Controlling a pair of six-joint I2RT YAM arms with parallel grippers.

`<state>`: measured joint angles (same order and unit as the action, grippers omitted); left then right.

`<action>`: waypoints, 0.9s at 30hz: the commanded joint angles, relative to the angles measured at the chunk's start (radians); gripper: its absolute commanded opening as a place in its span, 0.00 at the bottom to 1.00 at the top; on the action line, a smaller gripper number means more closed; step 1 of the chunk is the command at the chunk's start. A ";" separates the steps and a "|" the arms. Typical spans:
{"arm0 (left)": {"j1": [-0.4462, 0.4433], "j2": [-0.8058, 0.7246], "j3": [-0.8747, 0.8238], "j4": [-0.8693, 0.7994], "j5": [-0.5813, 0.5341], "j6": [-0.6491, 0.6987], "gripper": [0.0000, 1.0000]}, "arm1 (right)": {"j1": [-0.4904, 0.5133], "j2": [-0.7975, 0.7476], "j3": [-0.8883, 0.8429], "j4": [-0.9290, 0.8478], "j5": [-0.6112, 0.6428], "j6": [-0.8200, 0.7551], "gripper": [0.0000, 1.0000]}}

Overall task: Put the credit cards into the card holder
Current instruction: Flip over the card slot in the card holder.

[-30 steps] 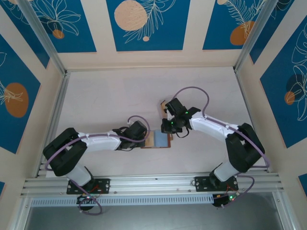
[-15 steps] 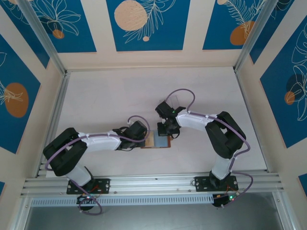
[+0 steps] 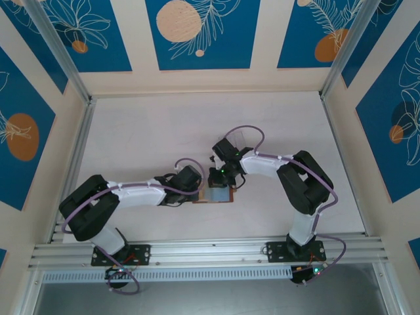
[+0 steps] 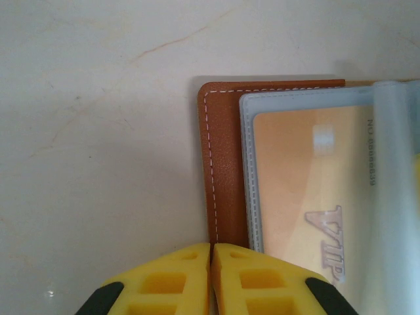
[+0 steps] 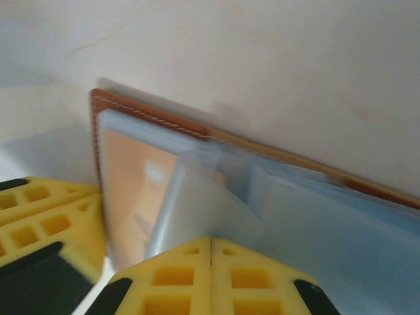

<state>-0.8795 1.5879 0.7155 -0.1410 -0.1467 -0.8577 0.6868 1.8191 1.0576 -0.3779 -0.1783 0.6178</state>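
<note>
**Thin leaf could slip, or drag the holder**

The card holder (image 3: 216, 195) lies open mid-frame on the bench (image 3: 144, 131), one VIP credit card (image 4: 308, 197) sleeved. The left claw (image 4: 210, 279), fingers together, seems to pin its brown edge. The right claw (image 5: 210, 262) is shut at a clear leaf (image 5: 203, 203), though whether it grips it I cannot tell. If it does, pulling harder could tear the leaf free or lift the holder.

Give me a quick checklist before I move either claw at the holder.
1. Holder lying open on table: ok.
2. Left claw shut at holder's brown edge: ok.
3. VIP card seated in its sleeve: ok.
4. Right claw shut at the raised flap: ok.
5. Flap actually gripped: cannot tell.
6. Room under flap for another card: cannot tell.
</note>
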 commanded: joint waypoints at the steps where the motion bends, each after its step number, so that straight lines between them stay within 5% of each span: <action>1: -0.013 0.118 -0.039 0.055 0.068 0.009 0.10 | 0.006 0.038 -0.021 0.096 -0.173 0.046 0.09; 12: -0.013 0.096 -0.051 0.053 0.066 0.008 0.17 | 0.025 0.064 -0.007 0.105 -0.158 0.062 0.40; 18: -0.013 -0.016 -0.098 -0.003 -0.017 -0.029 0.34 | 0.022 0.087 0.023 0.072 -0.150 0.067 0.43; 27: -0.021 -0.151 -0.143 0.028 -0.016 0.042 0.43 | 0.008 0.105 0.035 0.047 -0.154 0.068 0.43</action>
<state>-0.8856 1.4582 0.6010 -0.0669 -0.1543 -0.8631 0.6876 1.8839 1.0931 -0.2989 -0.3344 0.6811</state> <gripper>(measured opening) 0.422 0.429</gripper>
